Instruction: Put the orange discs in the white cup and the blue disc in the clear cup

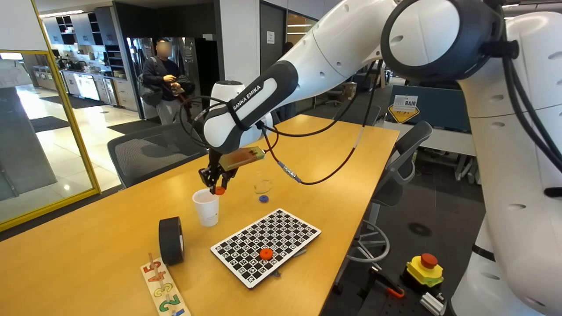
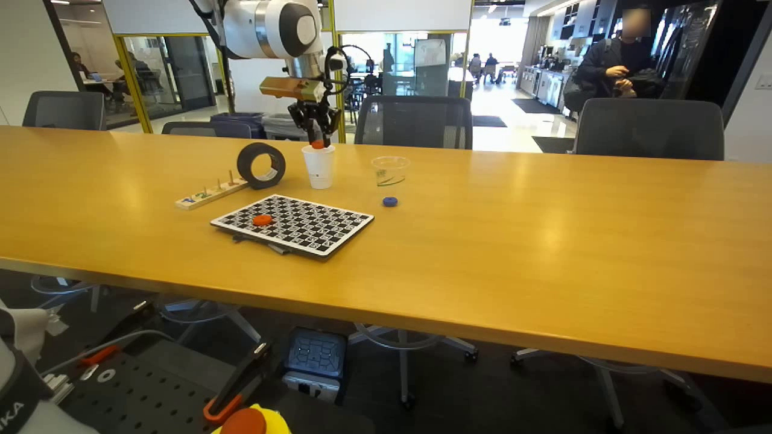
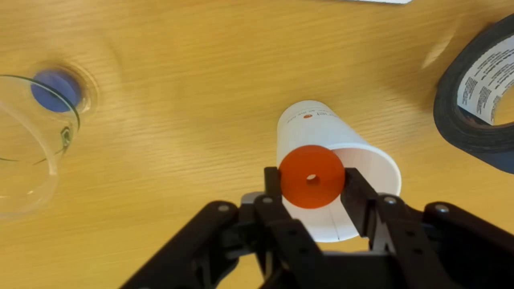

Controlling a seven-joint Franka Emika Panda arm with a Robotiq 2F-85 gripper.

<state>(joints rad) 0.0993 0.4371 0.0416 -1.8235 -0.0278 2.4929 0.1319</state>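
Holding orange disc (image 3: 311,165) near white cup (image 1: 207,210)

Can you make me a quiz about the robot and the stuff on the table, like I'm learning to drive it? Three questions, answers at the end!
1. Pick one. What is the gripper holding?
a) the blue disc
b) an orange disc
c) the white cup

2. True or false: the tape stands on its edge.

3. Count: how many orange discs can you see?

Key
1: b, it is pinched between the fingers.
2: True, it is not lying flat.
3: Two. One is in the gripper, and the other orange disc lies on the checkered board.
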